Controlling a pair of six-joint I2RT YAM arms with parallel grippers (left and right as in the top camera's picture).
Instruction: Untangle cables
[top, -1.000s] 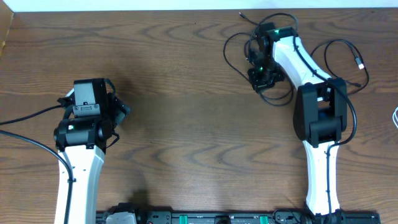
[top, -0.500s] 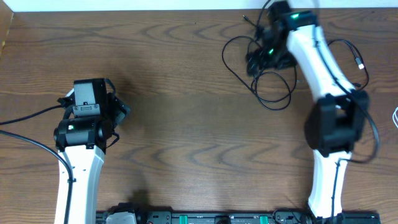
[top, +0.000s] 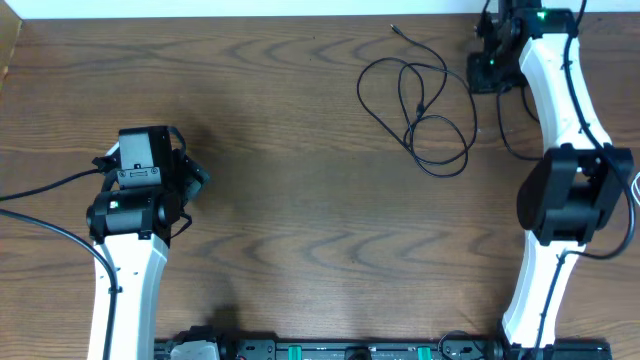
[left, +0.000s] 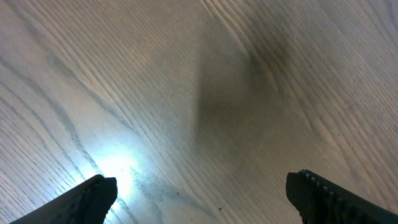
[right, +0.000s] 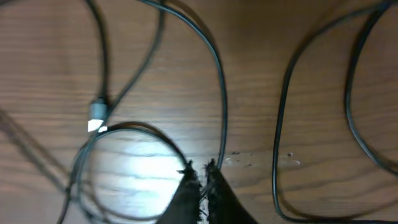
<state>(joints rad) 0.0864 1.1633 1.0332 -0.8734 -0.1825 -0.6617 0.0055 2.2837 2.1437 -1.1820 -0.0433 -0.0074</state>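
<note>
We see the right arm (top: 560, 150) stretched long toward the table's (top: 300, 120) far edge, its wrist bent over the far-right corner. The right gripper (right: 200, 180) is clenched, its tips pressed together well above the table. One black cable (right: 219, 106) runs right up to them, and we cannot tell whether it is pinched. The black cables (top: 418, 110) lie in loose loops on the table's far right part, a silver plug (right: 96, 117) among them. The left arm (top: 125, 250) sits folded over the table's left side, its left gripper (left: 200, 196) released, fingers wide apart above the wood.
</note>
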